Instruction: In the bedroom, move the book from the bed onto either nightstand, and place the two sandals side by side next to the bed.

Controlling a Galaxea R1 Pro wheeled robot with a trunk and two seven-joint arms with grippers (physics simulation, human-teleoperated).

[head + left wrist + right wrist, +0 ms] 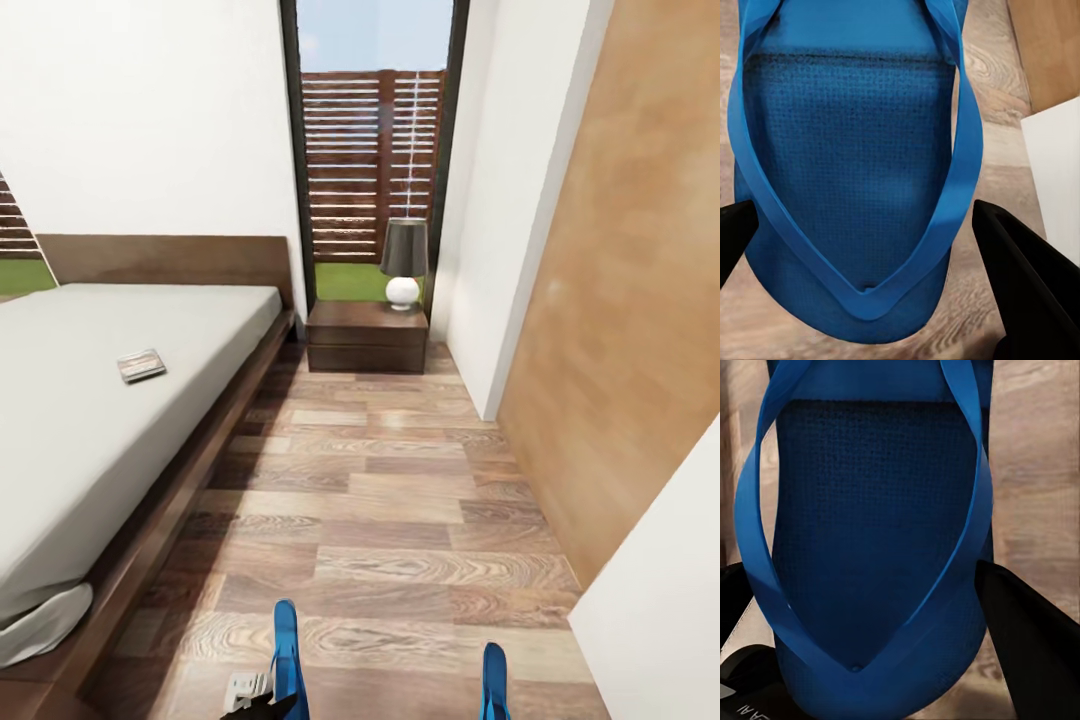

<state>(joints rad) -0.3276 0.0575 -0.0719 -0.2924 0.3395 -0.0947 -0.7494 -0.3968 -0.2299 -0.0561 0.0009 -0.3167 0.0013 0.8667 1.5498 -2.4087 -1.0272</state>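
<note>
The book [141,365] lies flat on the pale grey mattress of the bed [70,450] at the left of the head view. The reddish-brown nightstand [367,337] stands beyond the bed's head end, under the window. Two bright blue sandals show at the bottom edge of that view, one [287,650] on the left and one [494,680] on the right, both above the plank floor. In the left wrist view my left gripper [864,217] is shut on a sandal [855,142], with black fingers against both its edges. My right gripper [862,577] grips the other sandal [870,510] the same way.
A dark-shaded lamp [404,262] with a white base stands on the nightstand. A strip of wood floor [390,520] runs between the bed frame and a tall wooden panel [630,300] on the right. A white wall corner [495,250] juts out near the nightstand.
</note>
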